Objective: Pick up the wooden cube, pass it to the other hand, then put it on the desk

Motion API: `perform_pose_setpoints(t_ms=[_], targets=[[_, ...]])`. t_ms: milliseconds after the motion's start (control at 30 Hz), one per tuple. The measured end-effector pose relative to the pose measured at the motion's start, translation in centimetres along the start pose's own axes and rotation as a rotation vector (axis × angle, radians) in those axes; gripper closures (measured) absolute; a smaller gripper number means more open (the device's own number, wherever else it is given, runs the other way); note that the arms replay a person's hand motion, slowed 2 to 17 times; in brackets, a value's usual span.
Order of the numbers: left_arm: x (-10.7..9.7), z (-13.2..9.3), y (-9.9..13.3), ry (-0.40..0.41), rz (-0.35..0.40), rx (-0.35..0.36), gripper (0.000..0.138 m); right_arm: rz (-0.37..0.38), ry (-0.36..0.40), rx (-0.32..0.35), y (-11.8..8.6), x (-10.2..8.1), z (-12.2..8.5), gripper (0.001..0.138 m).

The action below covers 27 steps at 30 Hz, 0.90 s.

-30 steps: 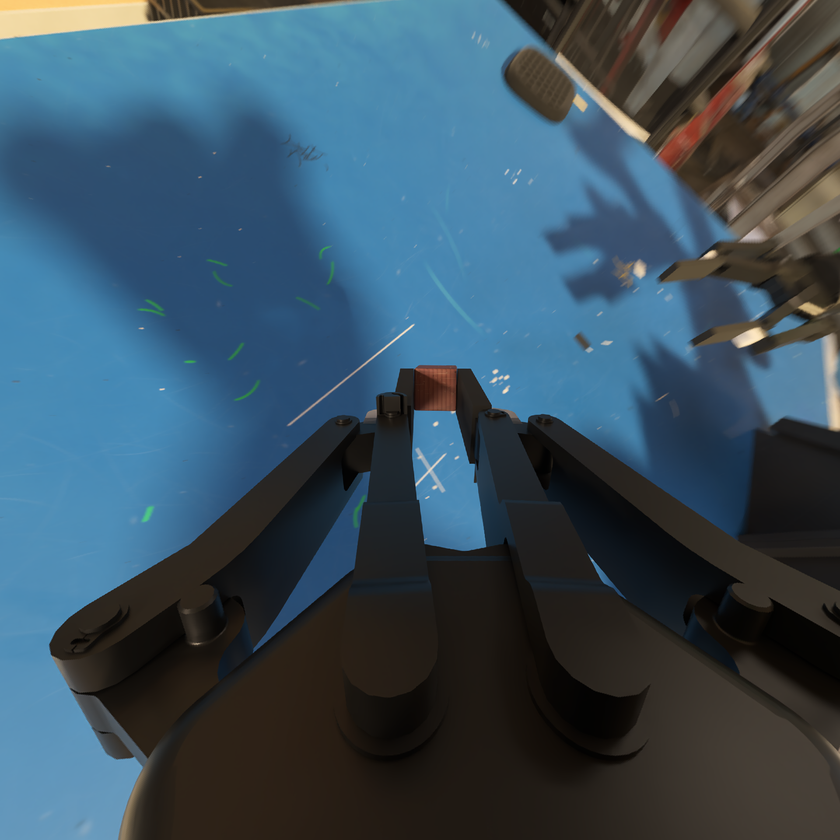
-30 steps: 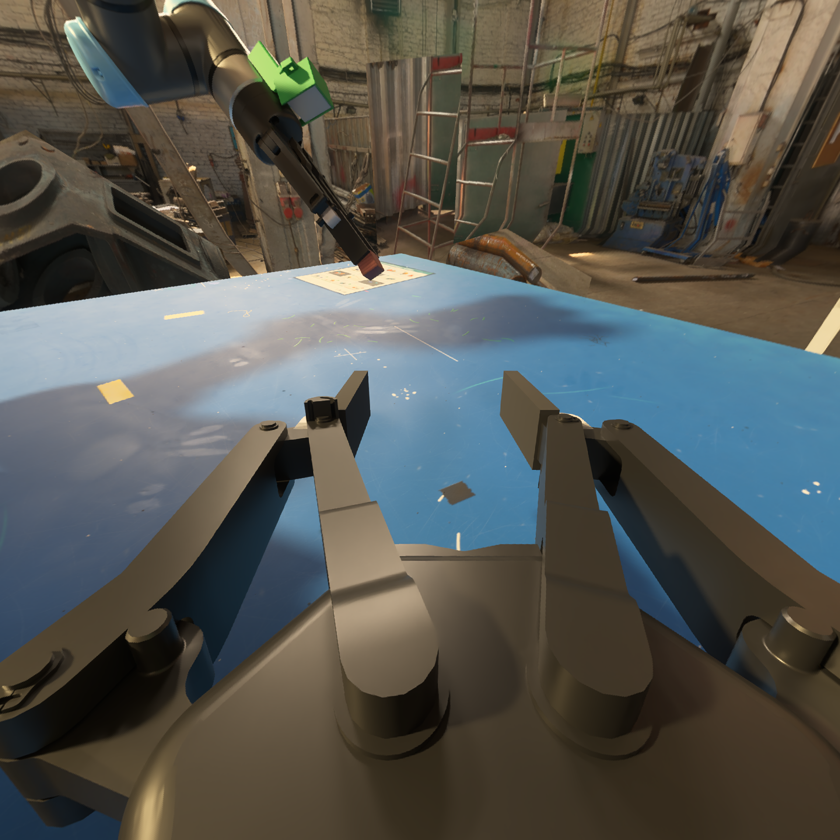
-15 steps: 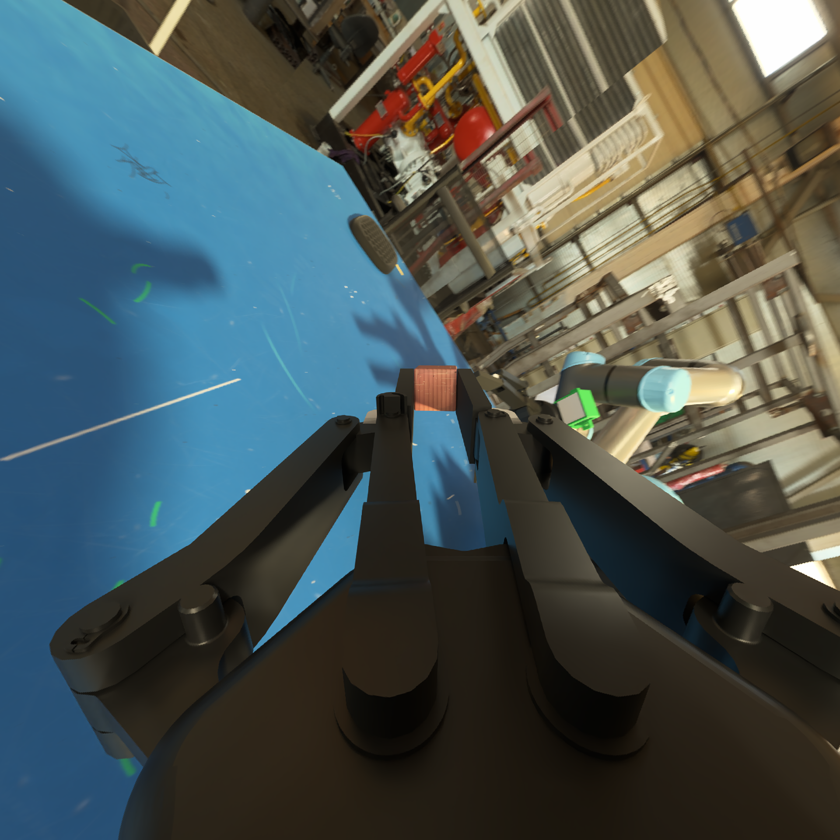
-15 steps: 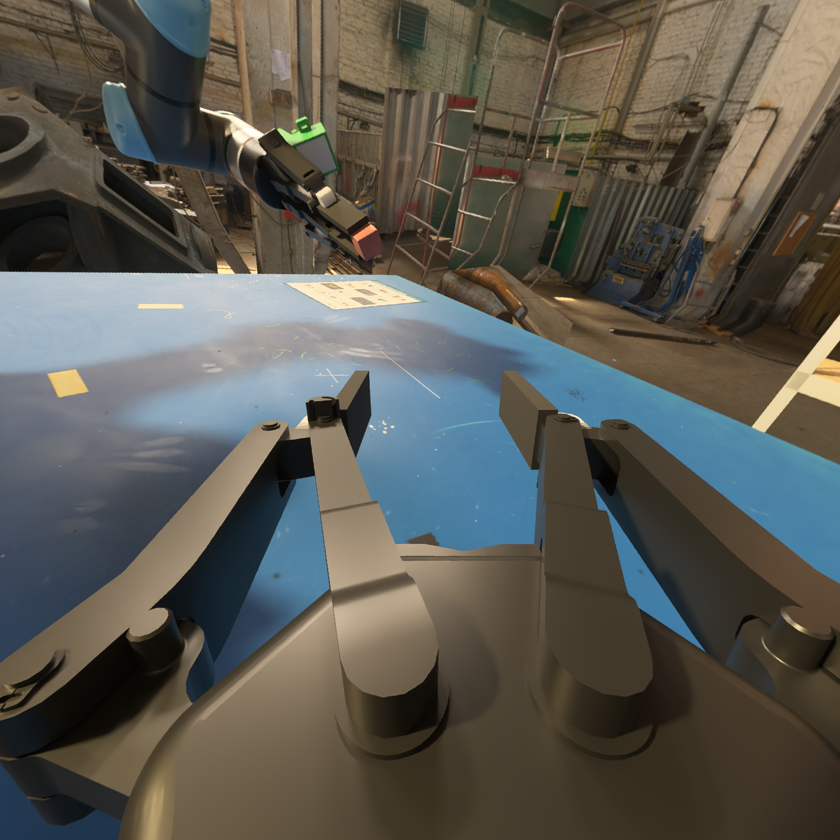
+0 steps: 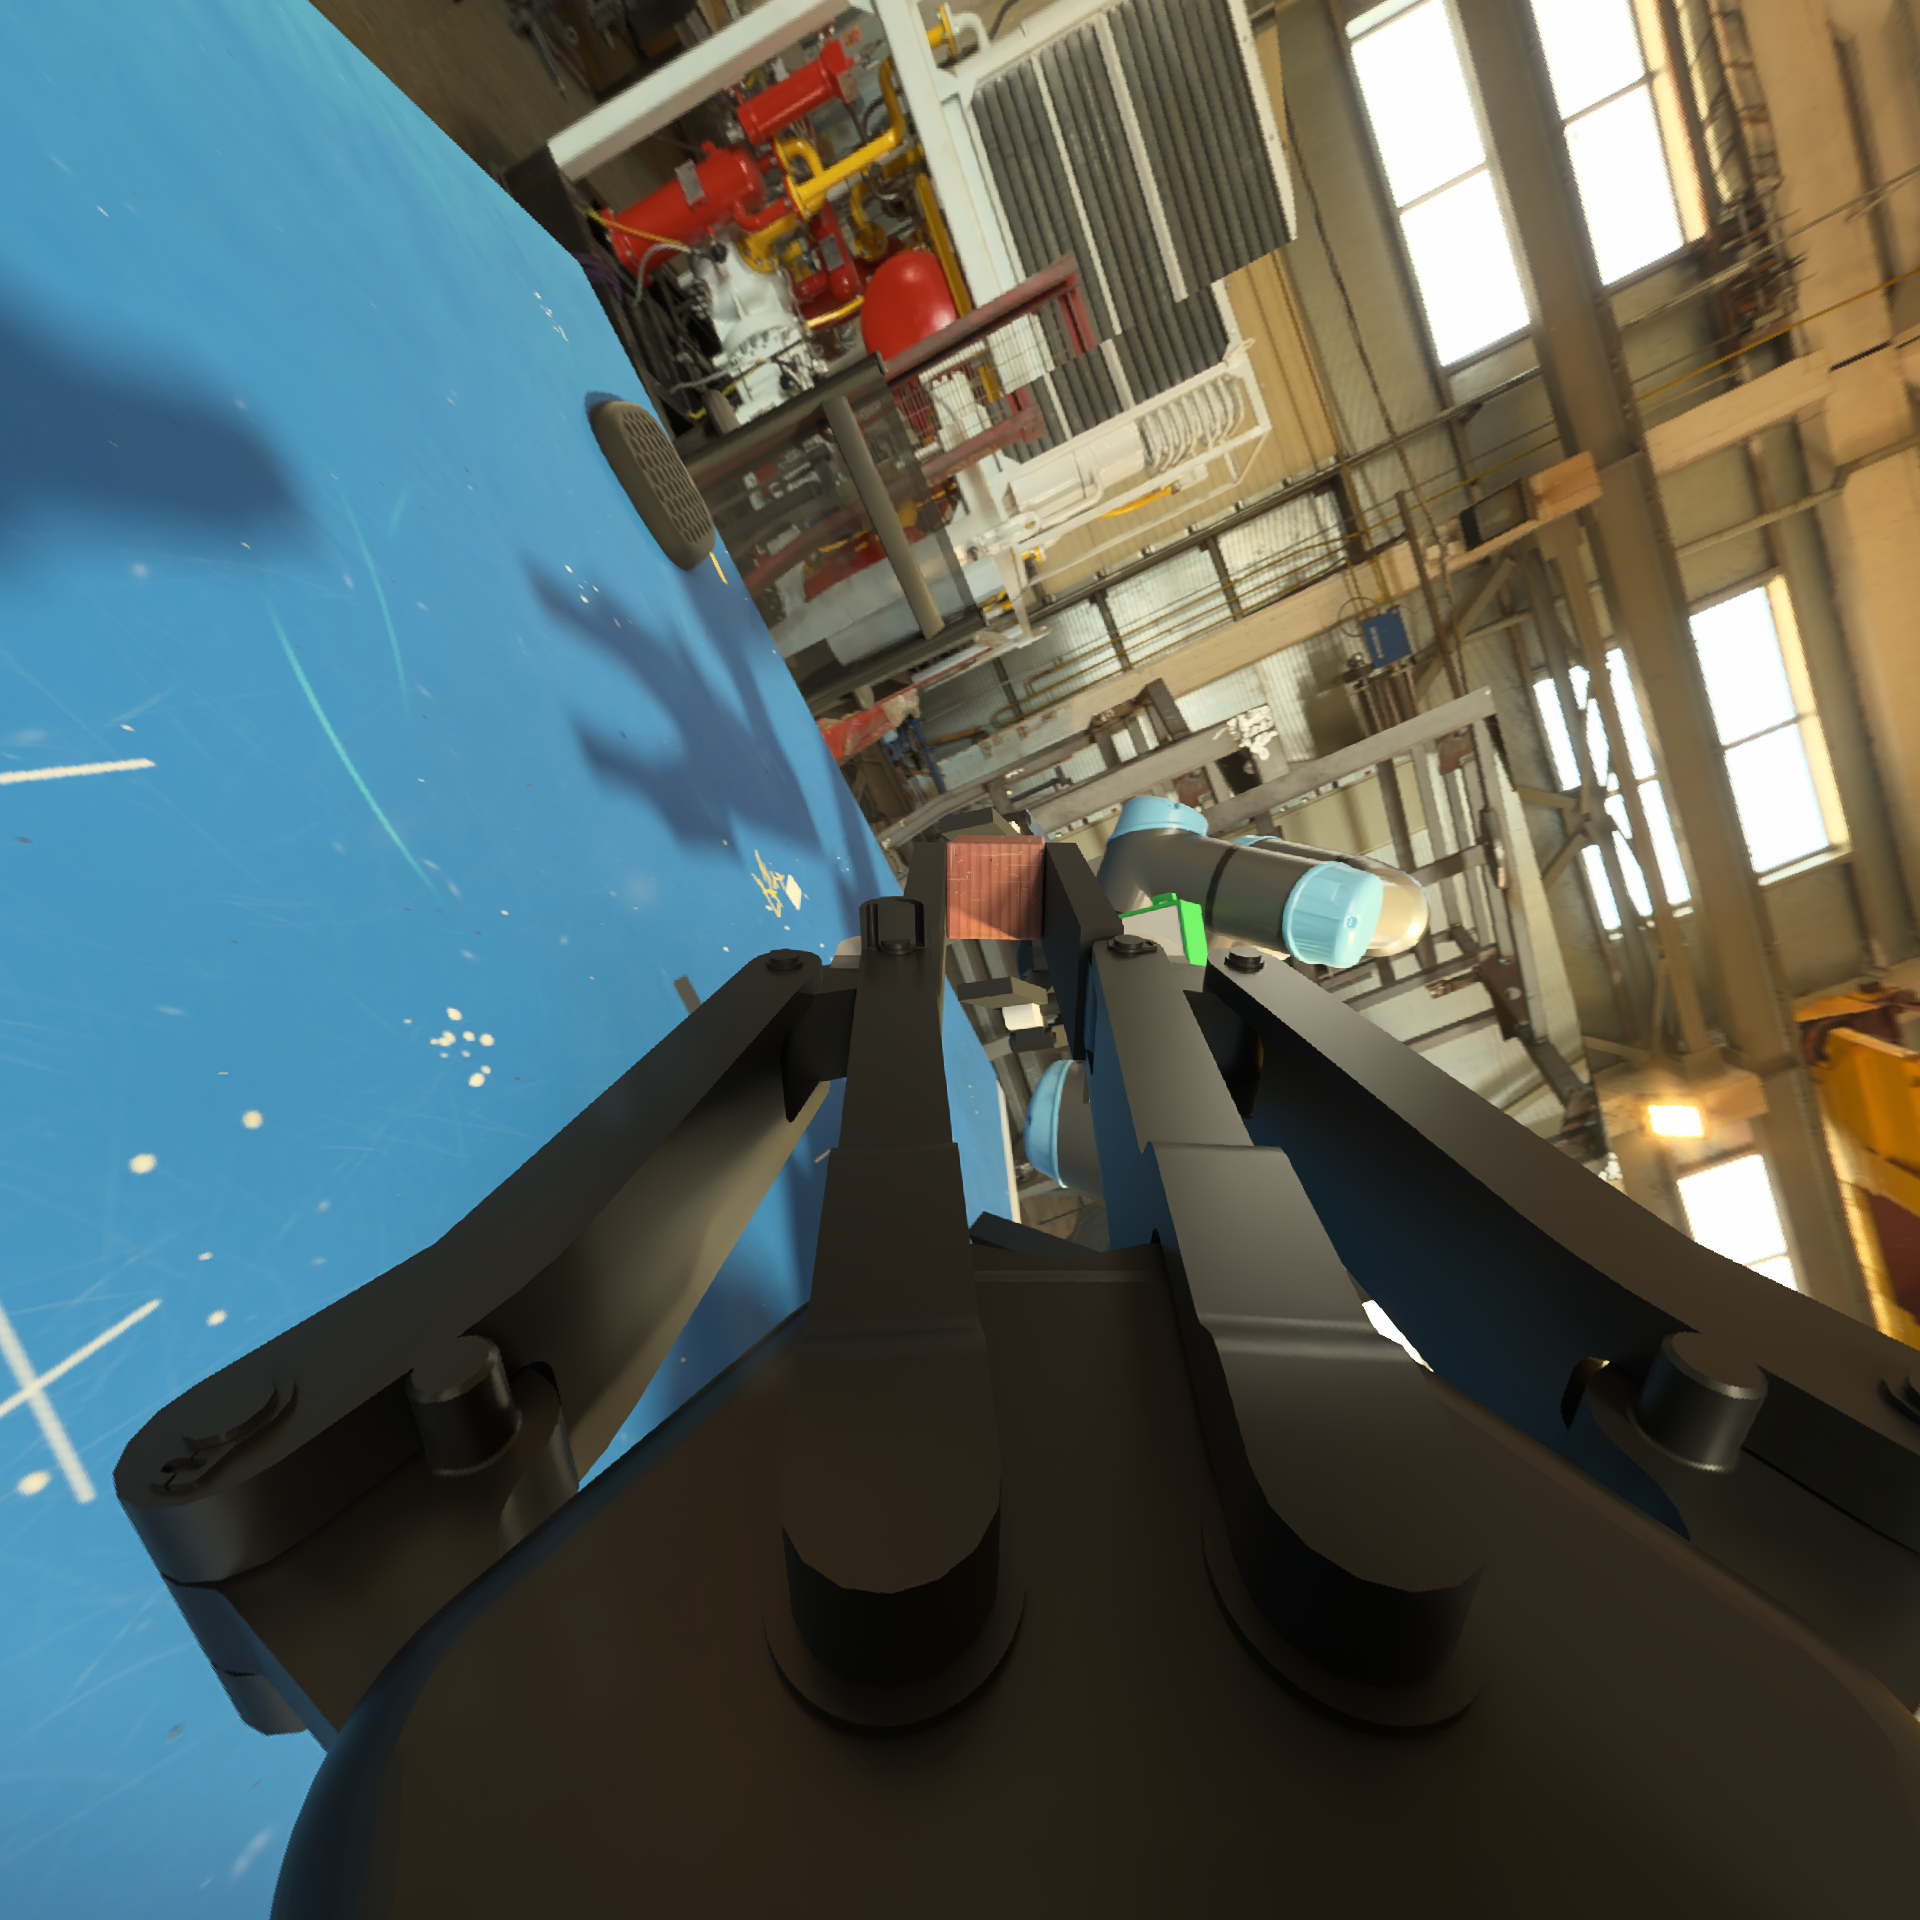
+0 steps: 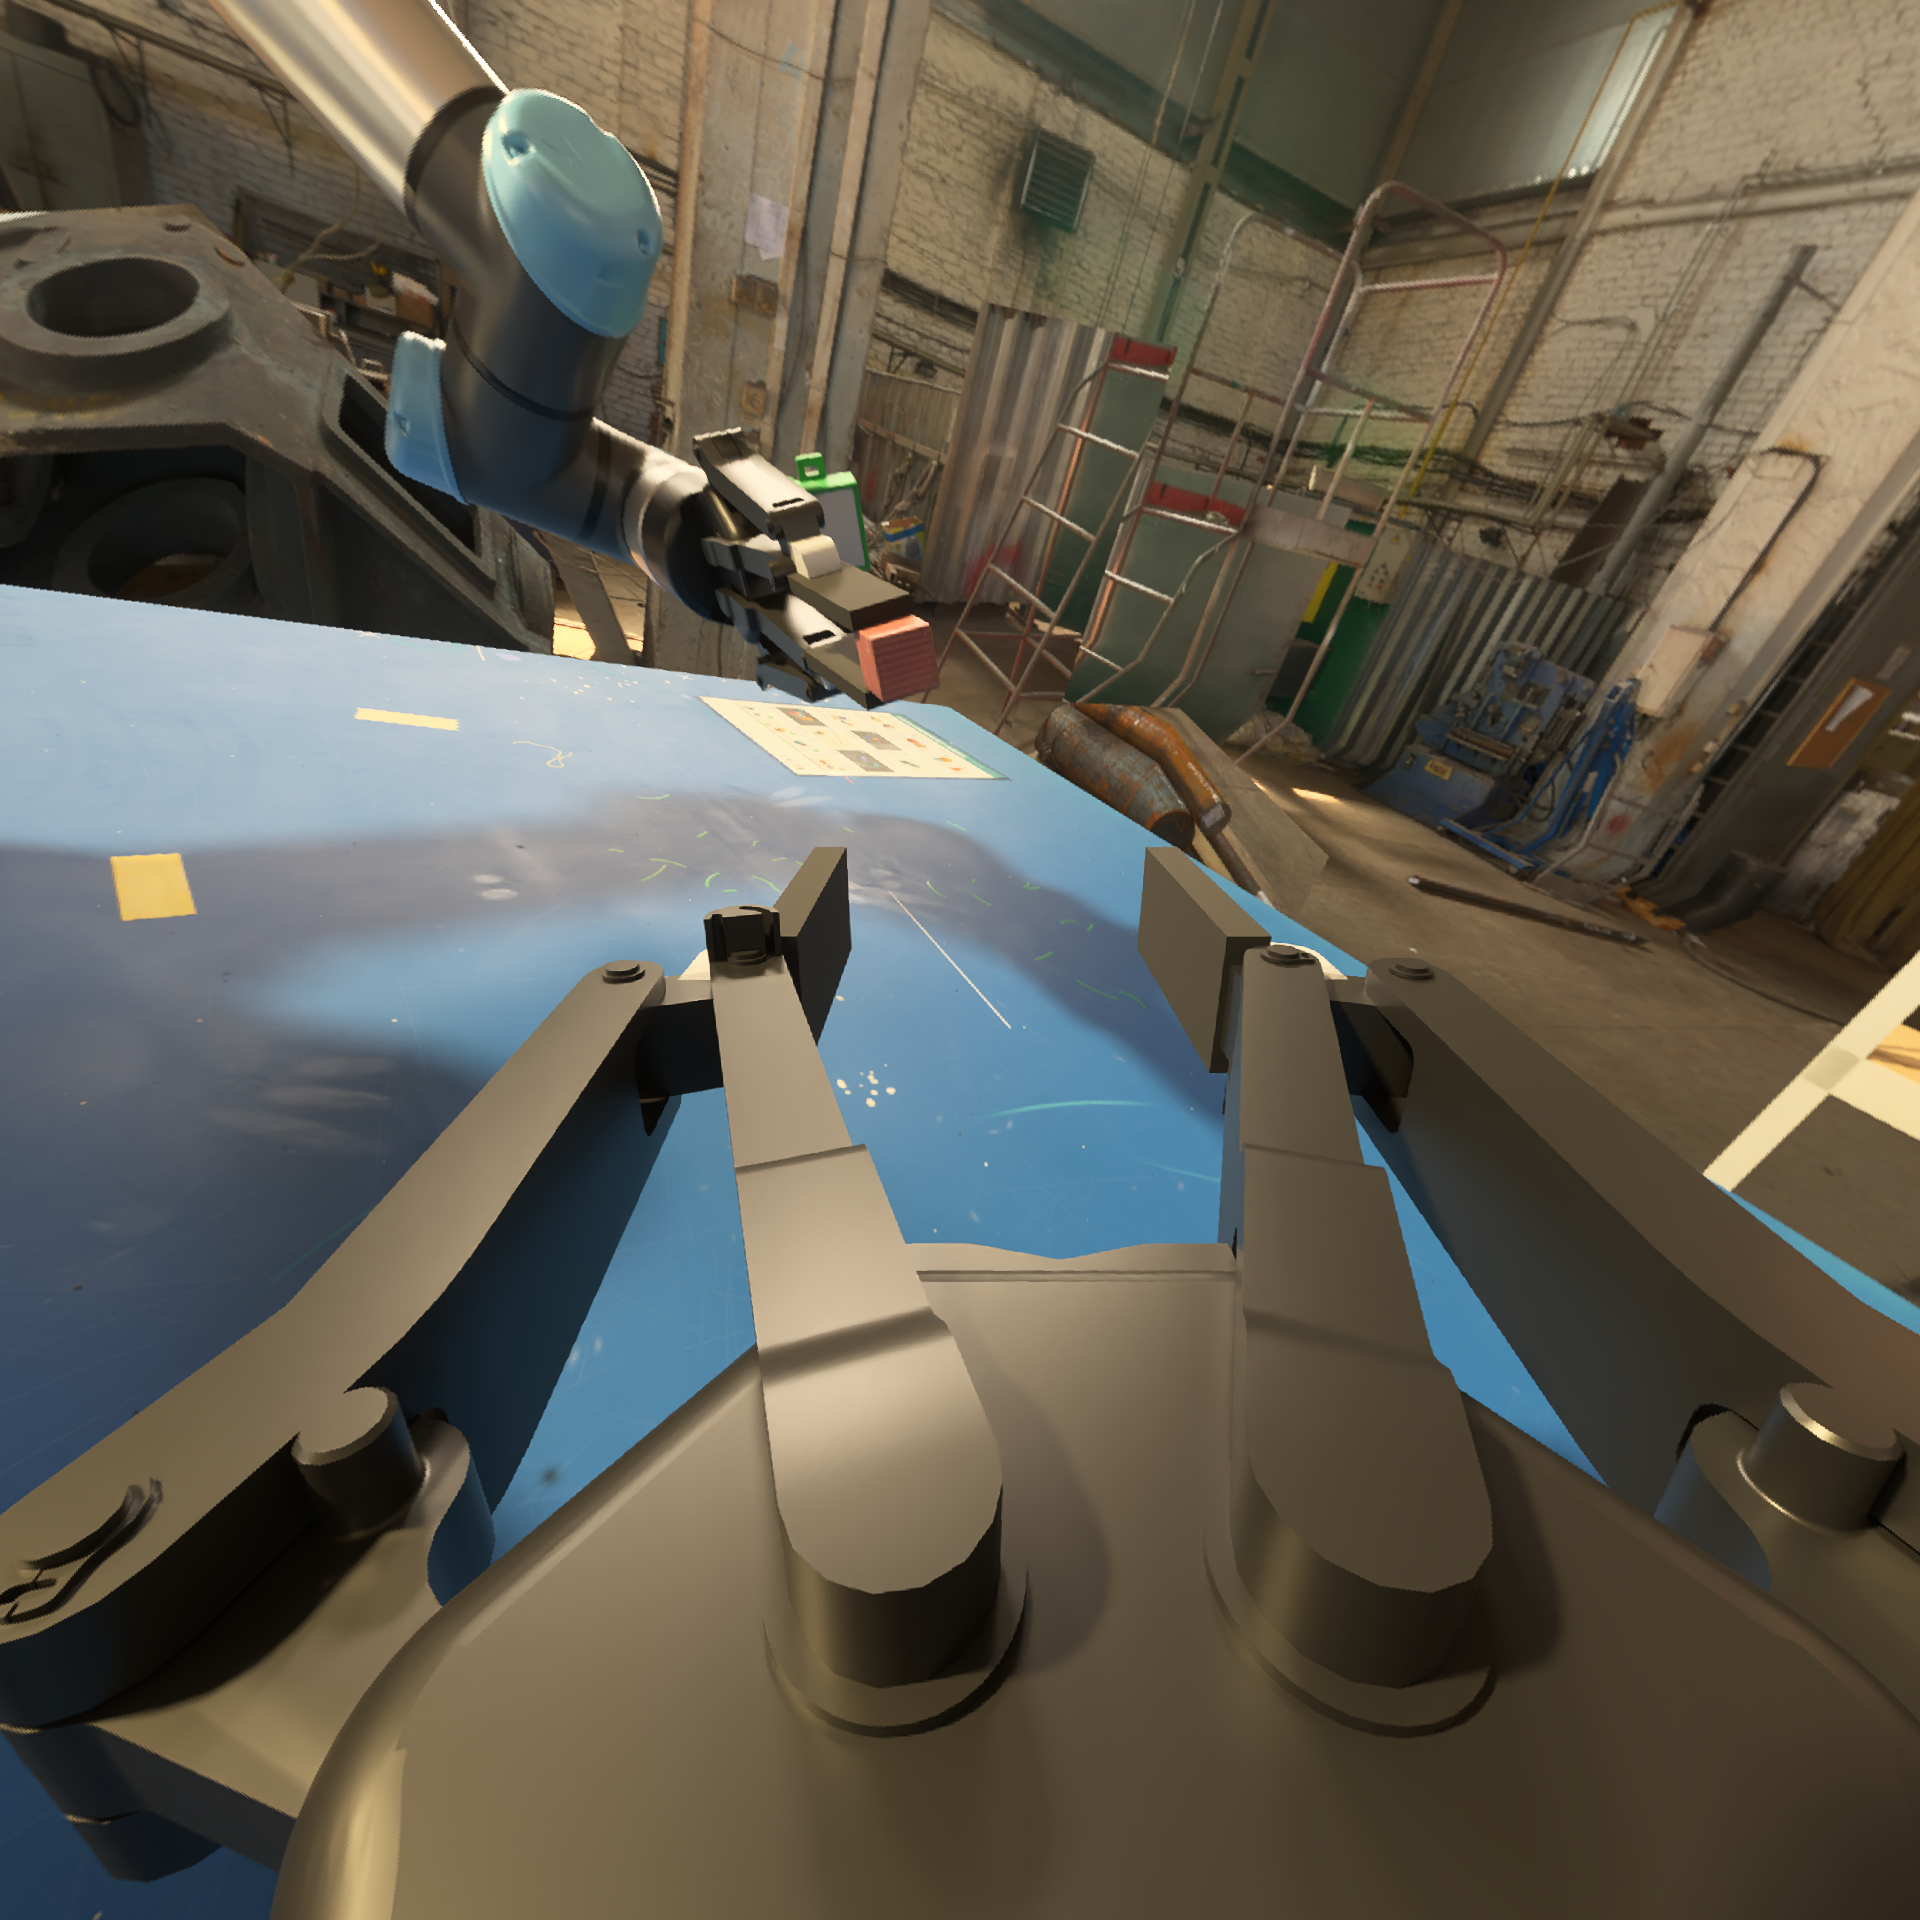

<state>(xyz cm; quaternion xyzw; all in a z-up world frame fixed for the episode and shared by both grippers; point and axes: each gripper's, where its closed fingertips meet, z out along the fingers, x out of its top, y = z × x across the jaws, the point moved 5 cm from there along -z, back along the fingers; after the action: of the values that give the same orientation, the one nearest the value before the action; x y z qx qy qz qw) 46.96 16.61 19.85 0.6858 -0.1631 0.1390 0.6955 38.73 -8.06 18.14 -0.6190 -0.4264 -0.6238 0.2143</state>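
Note:
The wooden cube [image 5: 992, 891] is reddish brown and sits clamped between my left gripper's [image 5: 995, 894] fingertips, held in the air above the blue desk [image 5: 260, 727]. In the right wrist view the left gripper [image 6: 883, 649] shows at upper centre, pointing toward me with the cube [image 6: 894, 657] at its tip. My right gripper [image 6: 992, 935] is open and empty, low over the desk [image 6: 312, 987], below and short of the cube. Parts of the right arm [image 5: 1247, 894] show behind the cube in the left wrist view.
A dark oval perforated pad [image 5: 652, 483] lies near the desk's far edge. A printed sheet [image 6: 852, 736] and yellow tape patches [image 6: 153, 885] lie on the desk. Beyond the desk edge are ladders [image 6: 1091, 499] and machinery [image 6: 156, 395].
My left gripper has lifted the cube off the desk and swung it up to point toward the right arm. The right gripper has tilted up and come closer to it, staying open.

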Motion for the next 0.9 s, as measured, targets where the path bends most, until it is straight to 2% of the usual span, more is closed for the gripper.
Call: perform_pose_setpoints(t_ms=[467, 900], targets=[[-1.7, 4.9, 0.6, -0.036, -0.103, -0.159, 0.113, -0.059, 0.049, 0.086, -0.9, 2.7, 2.2, 0.071], [-2.9, 8.4, 0.7, -0.095, -0.123, -0.214, 0.113, -0.082, 0.055, 0.113, -1.6, 3.6, 3.2, 0.071]])
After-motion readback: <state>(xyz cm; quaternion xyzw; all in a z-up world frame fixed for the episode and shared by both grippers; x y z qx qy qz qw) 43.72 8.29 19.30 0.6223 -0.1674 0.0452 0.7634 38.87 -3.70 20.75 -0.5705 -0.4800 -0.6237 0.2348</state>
